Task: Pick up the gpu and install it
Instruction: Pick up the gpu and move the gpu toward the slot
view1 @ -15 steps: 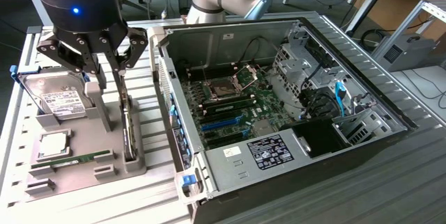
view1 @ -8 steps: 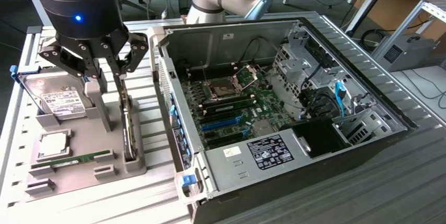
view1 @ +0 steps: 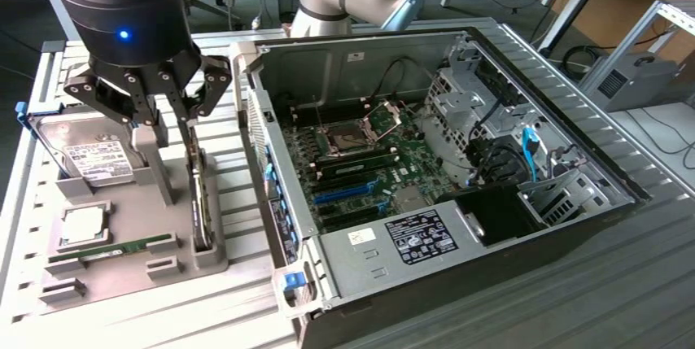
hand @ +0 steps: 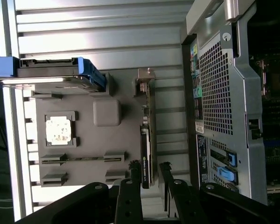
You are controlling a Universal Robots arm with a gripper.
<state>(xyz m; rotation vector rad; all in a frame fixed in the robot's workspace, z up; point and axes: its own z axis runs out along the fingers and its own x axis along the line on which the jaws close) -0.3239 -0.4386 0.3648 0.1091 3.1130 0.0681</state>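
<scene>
The gpu [view1: 198, 194] stands on edge in a slot of the grey holder [view1: 142, 219], to the exterior view's left of the open computer case [view1: 434, 162]. In the wrist view the gpu [hand: 146, 135] shows edge-on as a thin dark strip, with its silvery bracket [hand: 144, 77] at the far end. My gripper [view1: 172, 125] hangs right over the card, open. Its fingertips [hand: 130, 171] stand on either side of the card's near end, and a gap shows on each side. Nothing is held in the gripper [hand: 148, 171].
The holder also carries a hard drive [view1: 93, 158] with a blue rail, a processor chip [view1: 81, 225] and a memory stick [view1: 109, 249]. Inside the case lie the motherboard [view1: 359, 162] and a blue slot [view1: 347, 190]. The case wall [hand: 224, 93] stands close beside the card.
</scene>
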